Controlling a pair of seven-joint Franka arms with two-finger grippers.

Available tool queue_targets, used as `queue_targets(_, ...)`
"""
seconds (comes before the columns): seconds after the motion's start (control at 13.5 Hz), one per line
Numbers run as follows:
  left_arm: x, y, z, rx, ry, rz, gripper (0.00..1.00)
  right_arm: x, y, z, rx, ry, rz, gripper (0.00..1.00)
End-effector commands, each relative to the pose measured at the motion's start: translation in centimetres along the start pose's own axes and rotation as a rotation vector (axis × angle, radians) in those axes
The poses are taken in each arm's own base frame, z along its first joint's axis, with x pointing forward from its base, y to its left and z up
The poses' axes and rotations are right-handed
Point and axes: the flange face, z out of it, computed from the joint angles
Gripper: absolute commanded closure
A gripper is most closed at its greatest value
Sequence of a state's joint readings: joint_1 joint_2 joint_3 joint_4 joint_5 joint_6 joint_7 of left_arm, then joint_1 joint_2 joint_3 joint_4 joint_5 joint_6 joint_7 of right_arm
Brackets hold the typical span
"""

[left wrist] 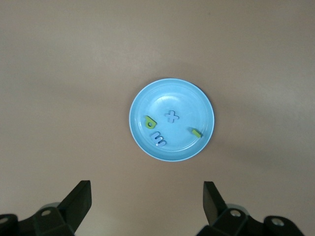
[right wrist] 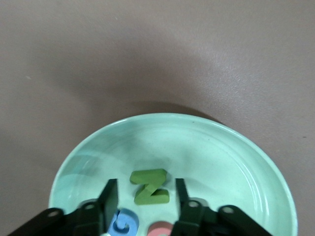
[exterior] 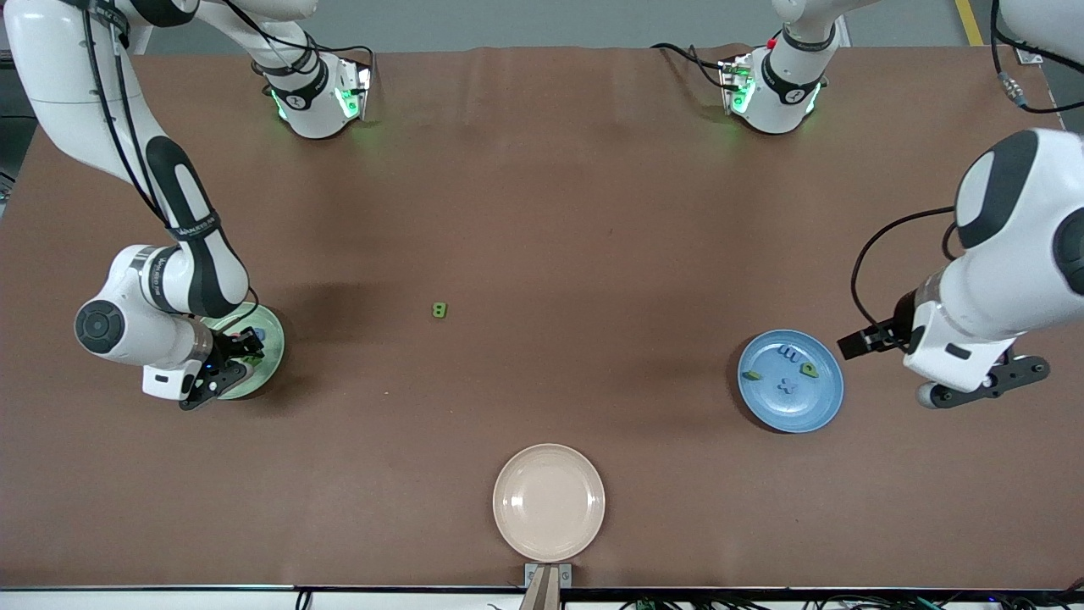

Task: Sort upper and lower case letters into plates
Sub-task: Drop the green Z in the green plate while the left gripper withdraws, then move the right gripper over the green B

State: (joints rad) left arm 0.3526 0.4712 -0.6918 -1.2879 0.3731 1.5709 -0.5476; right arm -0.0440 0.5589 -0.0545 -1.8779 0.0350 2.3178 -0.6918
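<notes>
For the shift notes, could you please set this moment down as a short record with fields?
right end effector: low over the green plate, fingers parted either side of a green Z lying in the plate, not gripping it
also in green plate: blue letter, pink piece, both partly hidden
left end effector: open, empty, up by the blue plate
blue plate contents: four small pieces, two blue, two green
loose letter: green B on the table, mid-table
beige plate: holds nothing, nearest the front camera

The right end effector point(right wrist: 145, 199) hangs parted astride a green Z point(right wrist: 150, 186) lying in the pale green plate point(right wrist: 236, 162).
</notes>
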Motion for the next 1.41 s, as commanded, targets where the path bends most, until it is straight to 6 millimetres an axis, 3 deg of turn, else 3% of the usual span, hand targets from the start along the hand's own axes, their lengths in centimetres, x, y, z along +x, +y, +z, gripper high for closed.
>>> queue_targets(0.0,-2.2,-2.0,-3.9,0.006,-0.005,0.102,0.00,0.2,-2.8,-6.5,0.015,0.009,0.064,0.16)
queue_targets(0.07,-3.0,-2.4,-5.5,-0.003,0.009,0.133,0.00,1.2,-5.3,-8.2,0.022,-0.006,0.117,0.13)
queue_targets(0.15,-3.6,-4.1,-7.2,-0.015,0.025,0.143,0.00,2.6,-8.6,-9.3,0.025,-0.029,0.168,0.02)
queue_targets(0.22,-4.8,-5.7,-8.3,-0.018,0.020,0.160,0.00,4.0,-12.1,-9.7,0.024,-0.051,0.203,0.00)
queue_targets(0.37,-6.4,-8.3,-9.0,-0.019,0.010,0.223,0.00,6.8,-19.0,-9.7,0.003,-0.062,0.260,0.00)
queue_targets(0.52,-7.9,-9.4,-9.3,-0.047,-0.003,0.228,0.00,9.3,-26.9,-9.2,-0.025,-0.057,0.368,0.00)
queue_targets(0.59,-8.5,-9.9,-9.2,-0.068,-0.008,0.226,0.00,10.1,-29.7,-9.1,-0.034,-0.038,0.422,0.00)
queue_targets(0.89,-9.1,-9.9,-9.5,-0.084,0.014,0.223,0.00,10.7,-35.0,-4.7,0.009,0.006,0.538,0.00)
queue_targets(1.11,-9.1,-9.4,-9.3,-0.089,0.022,0.232,0.00,9.5,-35.3,-2.3,0.010,0.025,0.540,0.00)
queue_targets(1.33,-11.0,-7.6,-9.1,-0.082,0.010,0.274,0.00,8.8,-35.3,-0.8,0.005,0.016,0.542,0.01)
